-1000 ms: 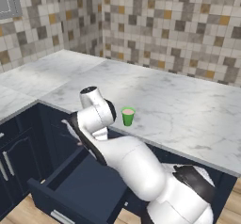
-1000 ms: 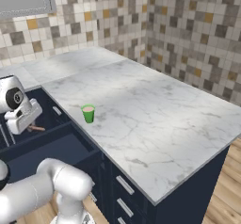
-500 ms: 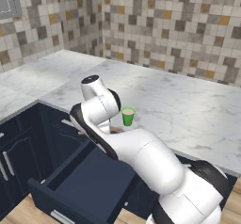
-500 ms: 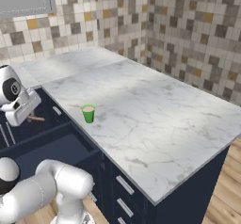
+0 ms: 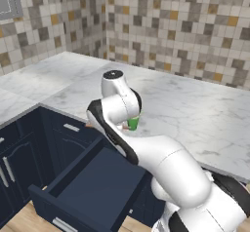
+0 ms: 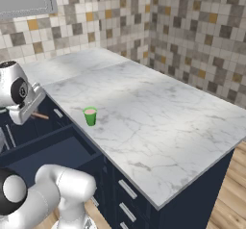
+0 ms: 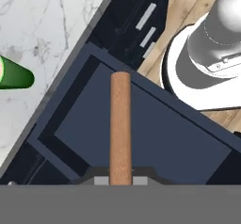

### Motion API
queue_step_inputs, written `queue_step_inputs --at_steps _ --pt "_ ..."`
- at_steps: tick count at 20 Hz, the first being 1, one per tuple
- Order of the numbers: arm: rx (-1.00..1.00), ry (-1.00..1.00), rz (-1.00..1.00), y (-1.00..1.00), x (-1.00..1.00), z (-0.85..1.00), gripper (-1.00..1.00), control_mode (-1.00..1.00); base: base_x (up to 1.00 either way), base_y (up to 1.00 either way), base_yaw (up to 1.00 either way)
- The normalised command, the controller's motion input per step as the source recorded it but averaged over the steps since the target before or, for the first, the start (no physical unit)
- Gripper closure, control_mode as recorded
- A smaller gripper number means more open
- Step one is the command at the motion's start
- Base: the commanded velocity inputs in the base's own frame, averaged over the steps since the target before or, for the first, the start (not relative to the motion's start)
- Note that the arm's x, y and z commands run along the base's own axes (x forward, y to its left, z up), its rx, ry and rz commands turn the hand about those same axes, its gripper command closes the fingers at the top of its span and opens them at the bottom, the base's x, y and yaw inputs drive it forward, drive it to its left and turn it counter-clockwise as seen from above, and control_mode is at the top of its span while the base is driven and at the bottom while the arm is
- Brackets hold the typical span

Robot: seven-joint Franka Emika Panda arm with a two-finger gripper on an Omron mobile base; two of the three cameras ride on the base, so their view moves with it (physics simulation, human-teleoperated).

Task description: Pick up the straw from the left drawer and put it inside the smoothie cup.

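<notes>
From the left base view, we see our arm (image 5: 146, 148) bent up over the open drawer (image 5: 93, 189). The drawer is pulled out so we can reach in from above. Our wrist is raised to about the height of the desk (image 5: 195, 114), close to its front edge. The cup (image 5: 133, 124) peeks out from behind our wrist. It stands upright on the desk, near the edge, so it is easy to reach. We think the carry to the cup has begun.

From the right base view, our hand sits high at the left side, above the drawer (image 6: 53, 151). A bit of the straw (image 6: 40, 116) sticks out from under it, lying almost flat. The cup (image 6: 90, 116) is near, to the right, but the straw is not touching it. Pink drink shows at its top.

From the hand view, we look down along the jaws (image 7: 120, 180). They are clamped on the straw (image 7: 120, 124), near the middle of its length, so it pokes out on both sides of our hand. The drawer (image 7: 136, 129) lies below the straw, which is lifted clear of it. The cup (image 7: 14, 75) is off to the side on the desk (image 7: 42, 30). We think we need to tip the straw upright before it can go in.
</notes>
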Motion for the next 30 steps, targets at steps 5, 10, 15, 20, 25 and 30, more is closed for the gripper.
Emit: queue_step_inputs --at_steps 5,10,15,20,25,30 --pt "0.34 -0.18 -0.02 -0.15 0.07 0.07 1.00 -1.00 0.00 0.00 0.00" --pt "0.33 -0.05 -0.06 -0.02 0.03 0.30 1.00 -1.00 0.00 0.00 0.00" --pt "0.34 0.00 -0.06 -0.21 0.13 0.38 1.00 -1.00 0.00 0.00 0.00" --pt "0.33 0.03 -0.03 -0.33 0.36 0.12 1.00 -1.00 0.00 0.00 0.00" --pt "0.21 0.00 0.00 -0.23 0.33 0.00 1.00 -1.00 0.00 0.00 0.00" --pt "0.12 0.00 0.00 -0.06 0.32 0.00 1.00 -1.00 0.00 0.00 0.00"
